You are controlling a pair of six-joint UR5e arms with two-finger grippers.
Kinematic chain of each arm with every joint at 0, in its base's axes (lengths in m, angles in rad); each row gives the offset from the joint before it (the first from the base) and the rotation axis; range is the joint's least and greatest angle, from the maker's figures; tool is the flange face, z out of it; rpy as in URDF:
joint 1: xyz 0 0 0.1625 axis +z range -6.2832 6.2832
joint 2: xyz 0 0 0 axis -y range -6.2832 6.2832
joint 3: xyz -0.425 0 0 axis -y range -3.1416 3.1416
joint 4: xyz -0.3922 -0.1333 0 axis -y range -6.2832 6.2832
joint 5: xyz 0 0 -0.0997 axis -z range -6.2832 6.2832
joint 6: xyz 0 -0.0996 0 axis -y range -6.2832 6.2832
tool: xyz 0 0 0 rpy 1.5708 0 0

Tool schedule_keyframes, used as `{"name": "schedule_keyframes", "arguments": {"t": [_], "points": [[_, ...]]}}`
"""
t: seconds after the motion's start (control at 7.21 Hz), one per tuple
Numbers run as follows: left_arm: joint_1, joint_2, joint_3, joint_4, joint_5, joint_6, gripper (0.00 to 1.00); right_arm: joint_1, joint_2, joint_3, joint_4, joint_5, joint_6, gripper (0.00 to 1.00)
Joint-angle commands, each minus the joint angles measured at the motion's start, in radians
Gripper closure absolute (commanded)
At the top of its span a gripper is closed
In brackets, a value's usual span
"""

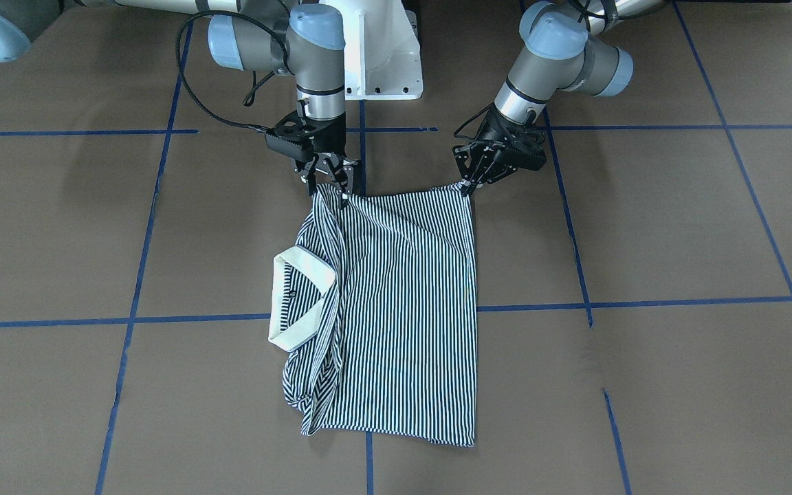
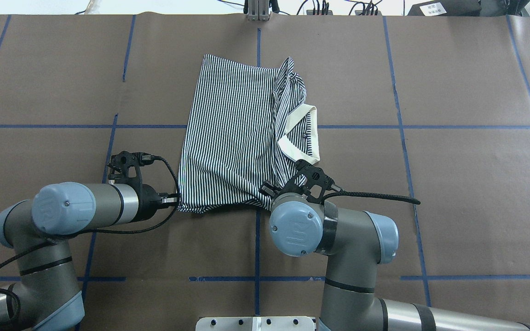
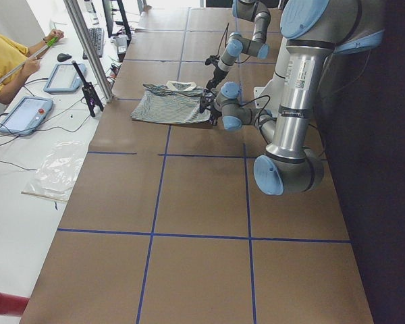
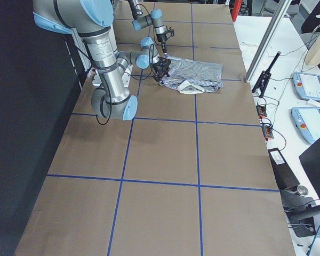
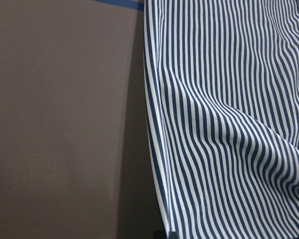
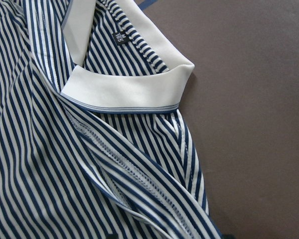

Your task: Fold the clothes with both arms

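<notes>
On table [image 1: 643, 227]: one striped shirt [image 1: 410, 309]; left tool [image 1: 470, 184] pinching a corner, right tool [image 1: 331, 182] still open around the cloth

Lighting: bright, even, diffuse, from overhead. Shadows: soft pale patches on the bench [image 1: 678, 227], upper left of the front view; a darker band just left of the shirt [image 5: 229, 124], left wrist view. Glare: washed-out upper left corner, left side view. Focus: sharp throughout. Side views: black underexposed strip along one edge.

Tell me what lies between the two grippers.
One edge of the polo shirt spans from the left gripper to the right gripper, only the left one holding a corner; the front-facing view shows it.
</notes>
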Motion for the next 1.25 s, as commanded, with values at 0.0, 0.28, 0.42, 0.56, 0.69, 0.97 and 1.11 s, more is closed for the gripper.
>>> {"name": "schedule_keyframes", "arguments": {"t": [0.0, 0.28, 0.42, 0.56, 0.69, 0.97, 1.11], "points": [[0.0, -0.004, 0.003, 0.0, -0.001, 0.0, 1.0, -0.005, 0.014, -0.022, -0.012, 0.018, -0.004, 0.29], [0.0, -0.006, 0.003, 0.0, -0.001, 0.0, 1.0, -0.018, 0.012, -0.022, -0.018, 0.022, -0.005, 0.3], [0.0, -0.006, 0.003, 0.001, -0.001, 0.0, 1.0, -0.024, 0.011, -0.024, -0.018, 0.022, -0.005, 0.31], [0.002, -0.006, 0.003, 0.0, -0.001, 0.0, 1.0, -0.025, 0.011, -0.022, -0.02, 0.022, -0.007, 0.41], [0.0, -0.004, 0.003, 0.0, -0.001, 0.0, 1.0, -0.024, 0.012, -0.02, -0.02, 0.023, -0.007, 0.94], [0.002, -0.004, 0.003, 0.0, -0.001, 0.0, 1.0, -0.024, 0.012, -0.02, -0.018, 0.022, -0.007, 1.0], [0.0, -0.006, 0.003, 0.0, -0.001, 0.0, 1.0, -0.024, 0.012, -0.02, -0.017, 0.022, -0.002, 1.0]]}}
